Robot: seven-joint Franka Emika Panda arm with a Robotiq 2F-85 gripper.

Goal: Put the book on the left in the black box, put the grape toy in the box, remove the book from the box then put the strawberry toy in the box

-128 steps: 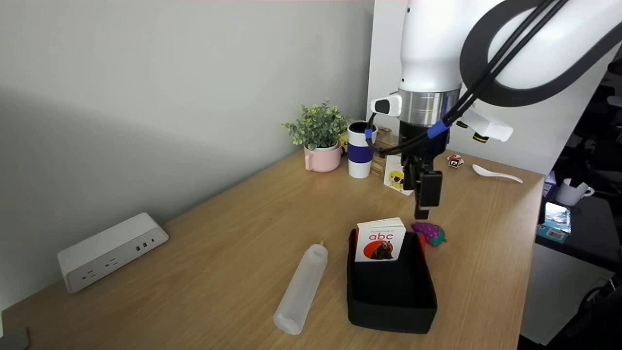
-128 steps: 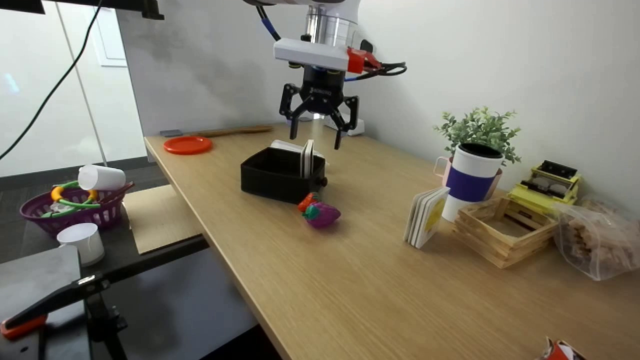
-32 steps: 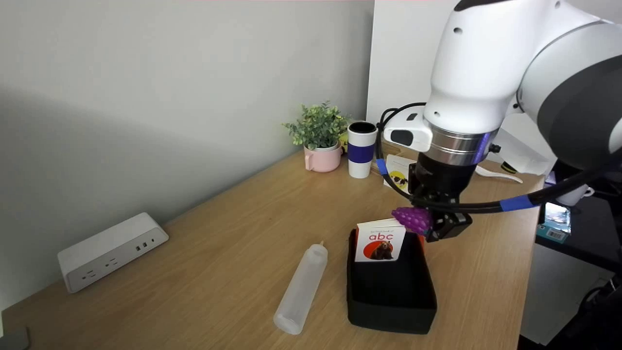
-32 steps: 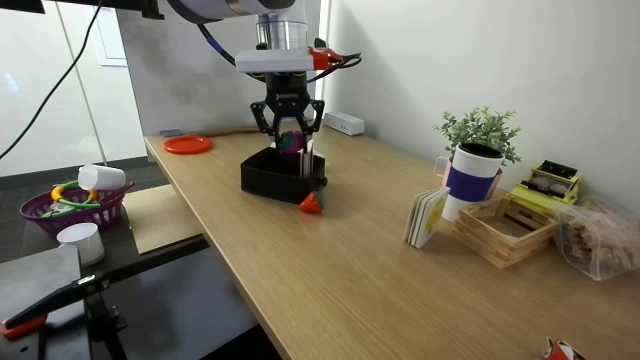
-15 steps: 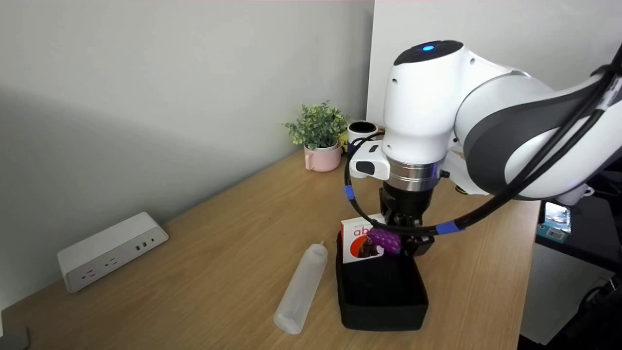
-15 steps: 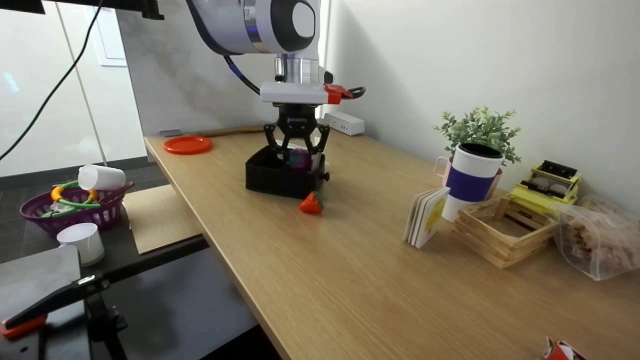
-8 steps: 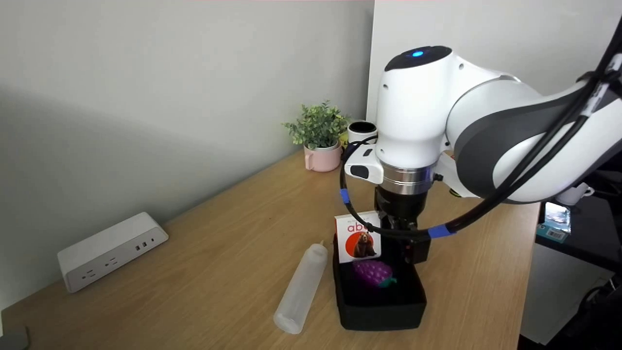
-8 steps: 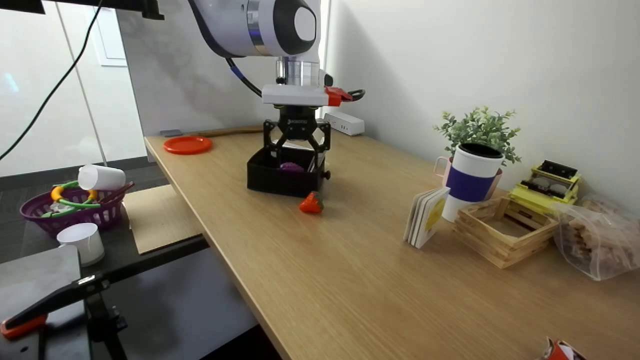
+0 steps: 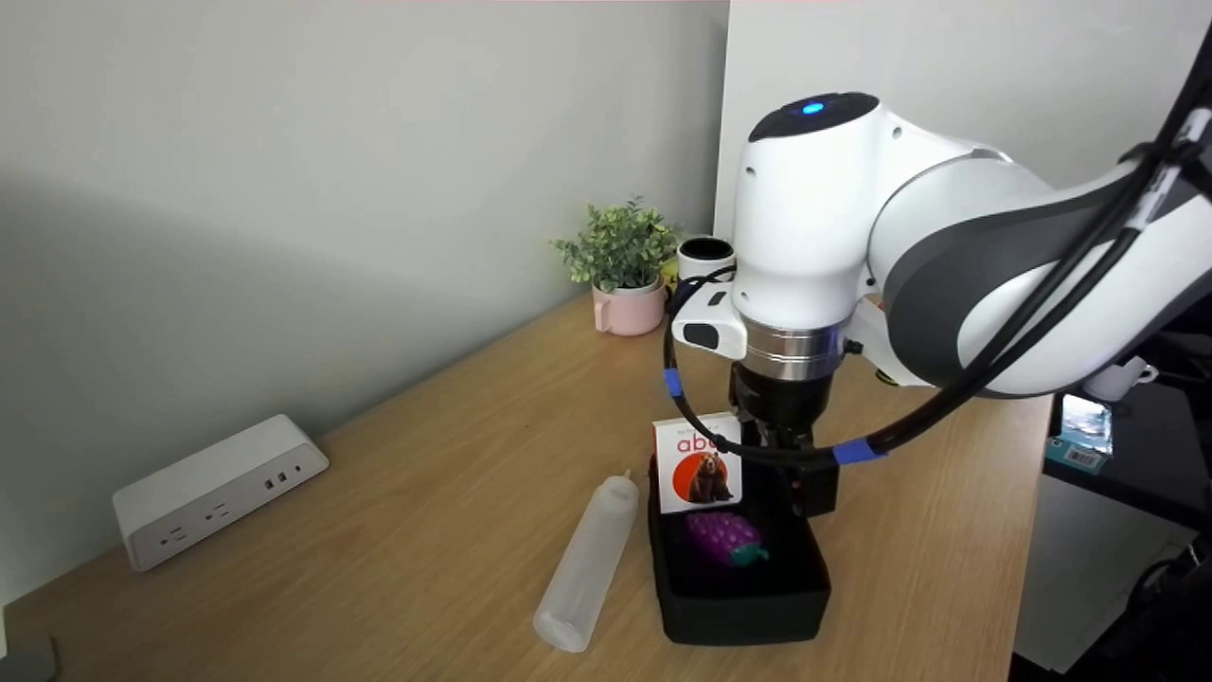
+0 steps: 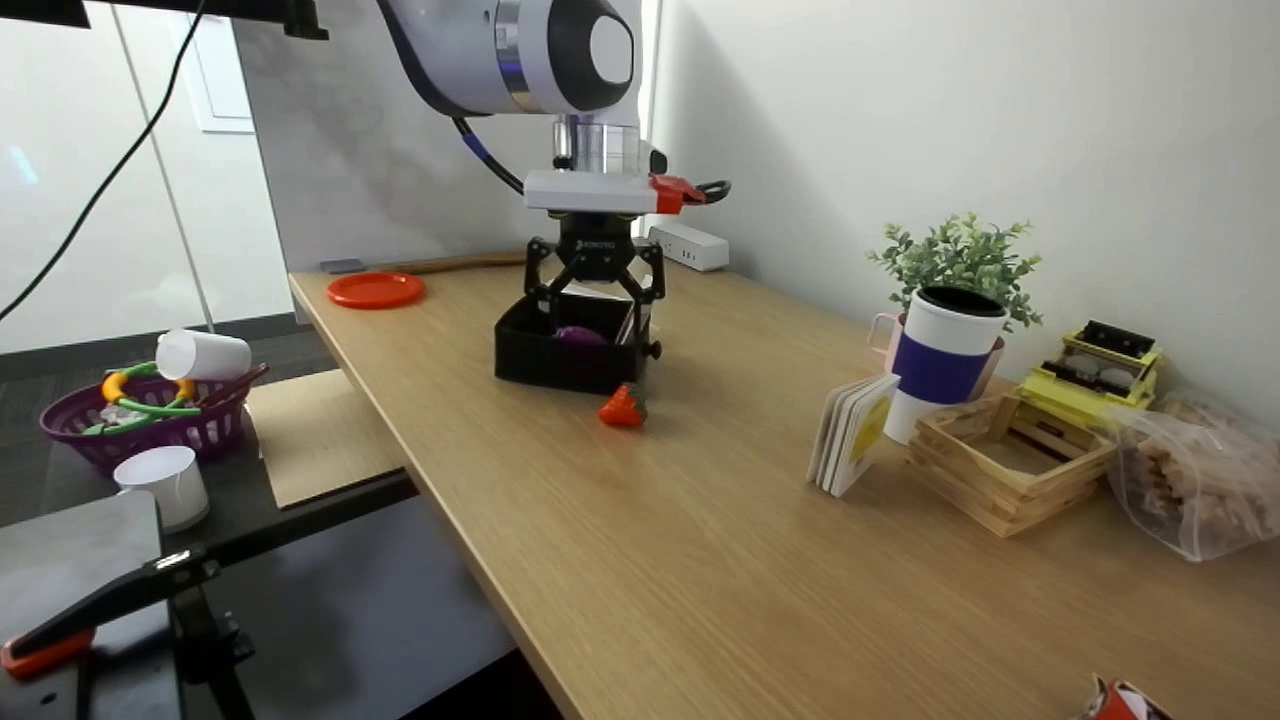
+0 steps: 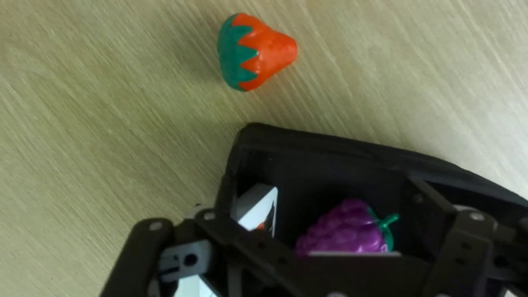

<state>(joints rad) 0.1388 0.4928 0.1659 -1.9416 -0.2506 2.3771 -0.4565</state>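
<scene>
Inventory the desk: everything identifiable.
Low plastic box: 1, black, on desk
Square abc book: 1, white, in box
Grape toy: 1, purple, in box
Strawberry toy: 1, red, beside box
Squeeze bottle: 1, translucent, beside box
Power strip: 1, white, by wall
Potted plant: 1, green, by wall
Tumbler: 1, white-blue, by plant
Standing book: 1, white-yellow, near tumbler
Wooden crate: 1 or more, tan, near tumbler
Plastic bag: 1, clear, beside crate
Round plate: 1, red, desk corner
Robot arm: 1, white, overhead
Gripper: 1, black, open over box
</scene>
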